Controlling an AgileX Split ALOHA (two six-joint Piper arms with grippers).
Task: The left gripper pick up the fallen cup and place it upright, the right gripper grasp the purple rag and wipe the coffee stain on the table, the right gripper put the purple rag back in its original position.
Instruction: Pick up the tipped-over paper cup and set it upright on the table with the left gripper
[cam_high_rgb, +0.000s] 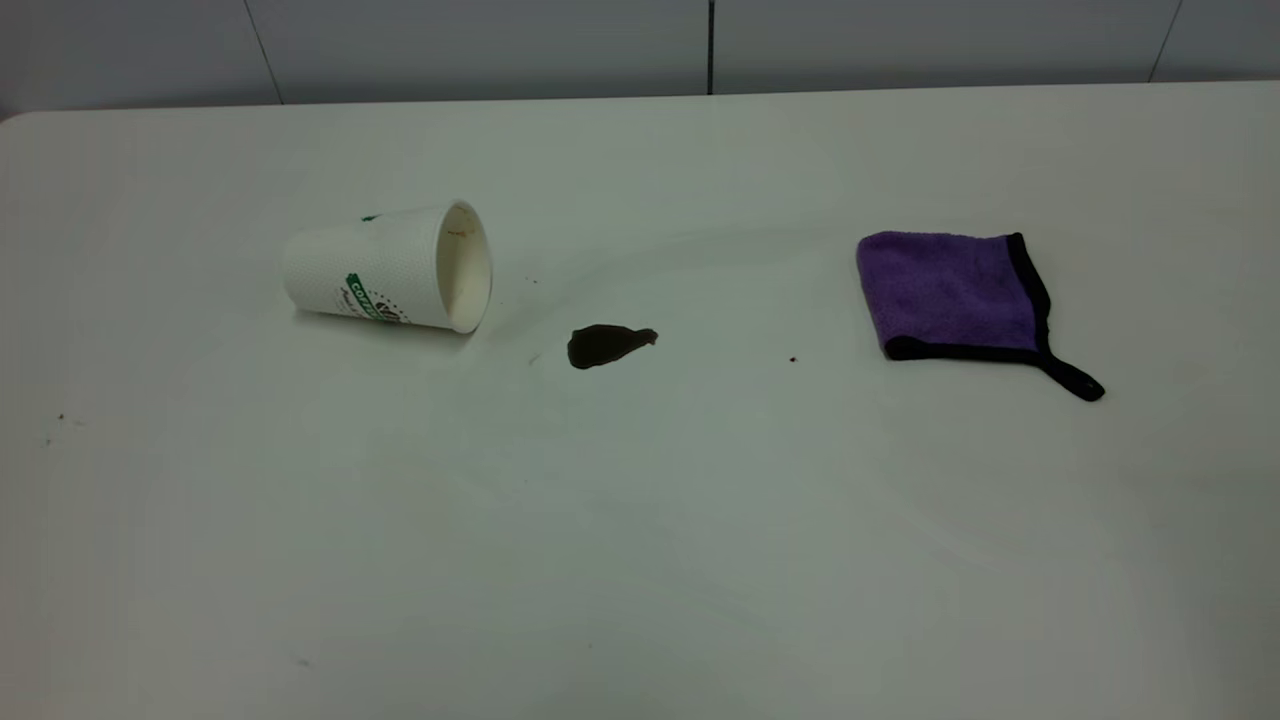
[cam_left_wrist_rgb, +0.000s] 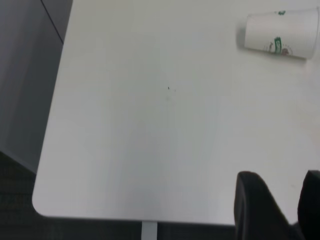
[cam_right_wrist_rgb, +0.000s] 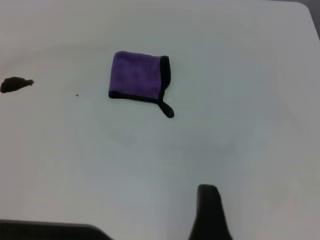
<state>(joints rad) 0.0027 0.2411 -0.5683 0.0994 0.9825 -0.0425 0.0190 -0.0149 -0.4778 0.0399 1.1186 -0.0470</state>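
Cup (cam_high_rgb: 390, 268) lies on its side at ten o'clock of the coffee stain (cam_high_rgb: 608, 345); purple rag (cam_high_rgb: 948, 295) at three. My left gripper (cam_left_wrist_rgb: 280, 210) sits empty, fingers parted; the right is empty and open too. A clumsy grab could roll the cup through the spill.

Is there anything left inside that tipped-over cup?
The cup lies on its side, mouth toward the coffee stain. The inner wall that shows is cream with a few brown marks and no pooled liquid. The deeper part near the bottom is hidden from view.
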